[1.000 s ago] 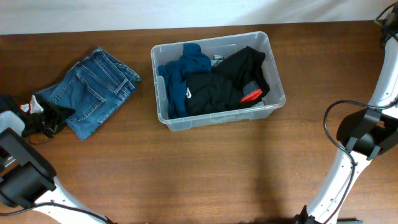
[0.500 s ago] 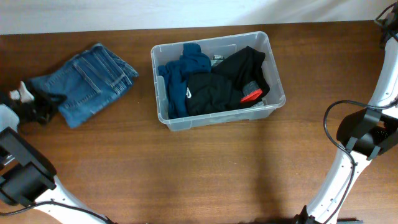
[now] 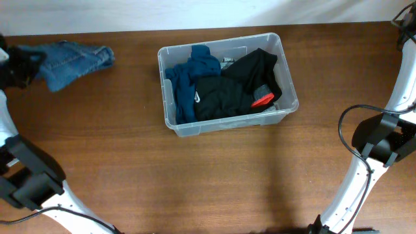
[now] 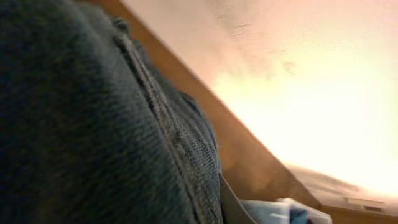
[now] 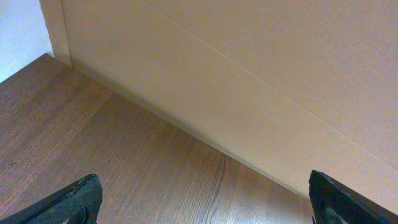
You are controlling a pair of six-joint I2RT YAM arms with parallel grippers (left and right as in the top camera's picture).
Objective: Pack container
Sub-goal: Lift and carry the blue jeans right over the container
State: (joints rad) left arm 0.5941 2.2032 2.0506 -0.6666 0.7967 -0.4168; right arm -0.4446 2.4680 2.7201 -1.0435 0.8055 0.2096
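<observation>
Clear plastic, rectangular with rounded corners: the container [image 3: 227, 122] stands on the brown wooden table [image 3: 195, 175], a little behind the middle in the overhead view, with its long side running left to right.

Contents, overhead view only: a blue garment [image 3: 190, 81] bunched in the left half, and a black garment [image 3: 237, 88] filling the right half, with a small red patch [image 3: 262, 100] near the front right corner. Neither wrist view shows the container clearly.

The jeans [image 3: 73, 57], blue denim, are gathered into a bunch at the far left back of the table, well apart from the container. Their left end sits in the left gripper [image 3: 19, 65], which is clamped on the cloth. The left wrist view adds close detail: dark denim [image 4: 93, 137] with a stitched seam fills most of the frame and hides the fingers. Past it are a strip of table edge and a bright, washed-out background.

The right arm [image 3: 377, 140] stands at the right edge of the table, far from the container. The right gripper [image 5: 205, 202] shows in its own wrist view: its fingertips [image 5: 78, 199] sit in opposite lower corners, spread wide, with nothing between them, above bare wood facing a pale wall panel [image 5: 249, 74].
</observation>
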